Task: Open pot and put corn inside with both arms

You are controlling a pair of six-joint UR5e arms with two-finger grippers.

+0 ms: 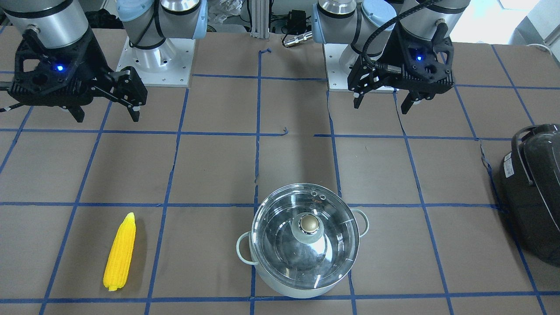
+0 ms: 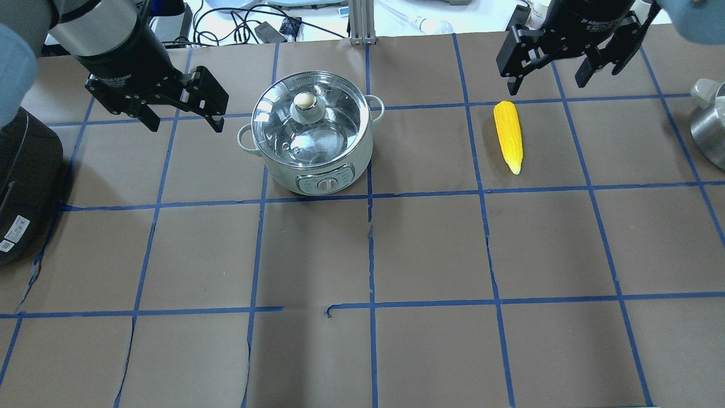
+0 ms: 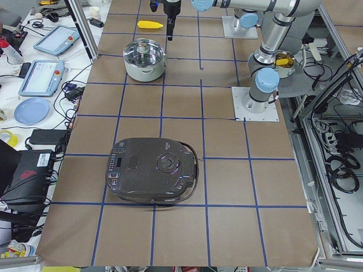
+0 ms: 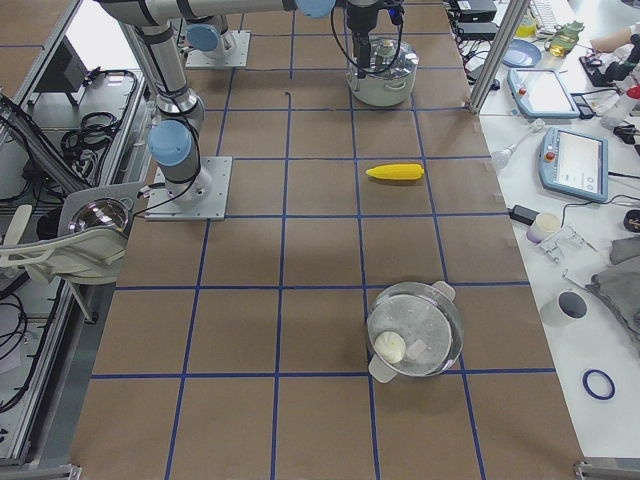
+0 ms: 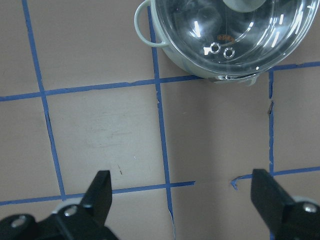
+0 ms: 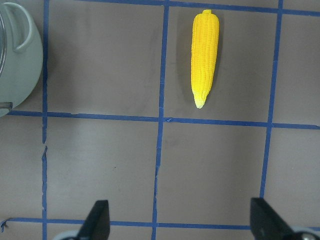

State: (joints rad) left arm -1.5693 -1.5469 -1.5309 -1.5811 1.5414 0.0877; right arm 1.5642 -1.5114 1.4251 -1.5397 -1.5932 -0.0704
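Observation:
The mint-green pot (image 2: 317, 170) stands at the far middle of the table with its glass lid (image 2: 334, 122) and brass knob (image 2: 305, 101) on it. It also shows in the front view (image 1: 302, 286). The yellow corn (image 2: 508, 136) lies flat on the table to the pot's right, and appears in the front view (image 1: 120, 251) and the right wrist view (image 6: 204, 57). My left gripper (image 2: 185, 127) hangs open and empty above the table just left of the pot (image 5: 225, 40). My right gripper (image 2: 546, 86) hangs open and empty above the table on the near side of the corn.
A big dark grey appliance (image 2: 22, 187) sits at the table's left end. A second steel pot (image 2: 711, 127) without a lid stands at the right end (image 4: 415, 330). Blue tape lines grid the brown table. The arm bases (image 1: 153, 61) stand at the near side.

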